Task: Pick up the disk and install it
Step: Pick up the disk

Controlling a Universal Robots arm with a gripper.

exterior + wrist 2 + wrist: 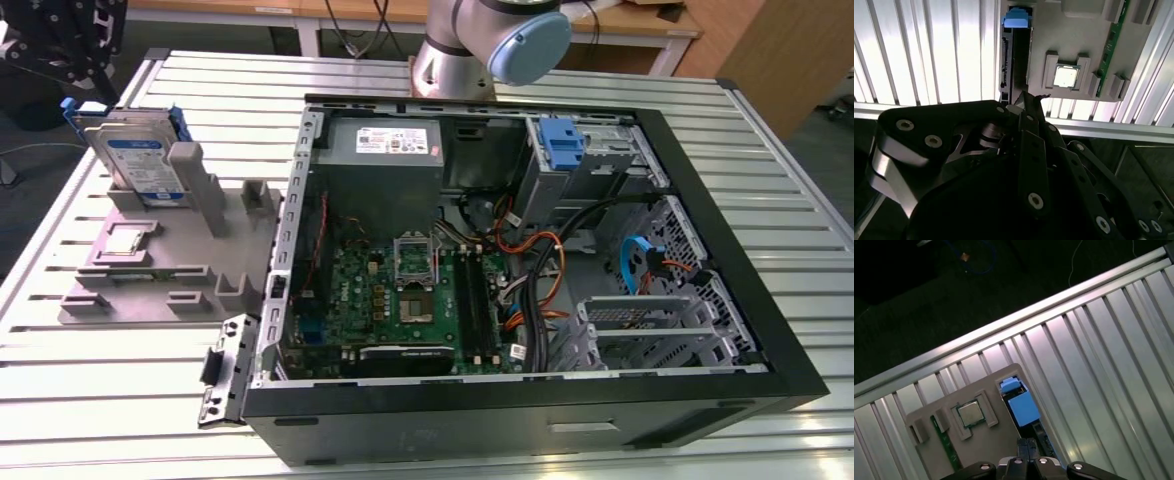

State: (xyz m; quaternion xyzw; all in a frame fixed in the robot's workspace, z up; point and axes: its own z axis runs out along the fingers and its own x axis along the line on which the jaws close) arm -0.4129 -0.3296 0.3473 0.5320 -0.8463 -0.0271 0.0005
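While the empty, closed gripper [1029, 96] hovers above the disk [140, 165], upright in the rack [147, 290] at ten o'clock from the case [534, 395], pickup looks barely begun; grasping calls for parted jaws squared to its edge.

On the table [107, 390], the open computer case [467, 430] takes the middle and the exterior view's right. The holder [174, 270] lies just beside it, toward the left edge. The disk [138, 158] stands on edge in the holder's far end, and the processor chip [124, 243] lies flat nearer the front. My gripper [1026, 98] hangs above the disk, by the table's far left corner.
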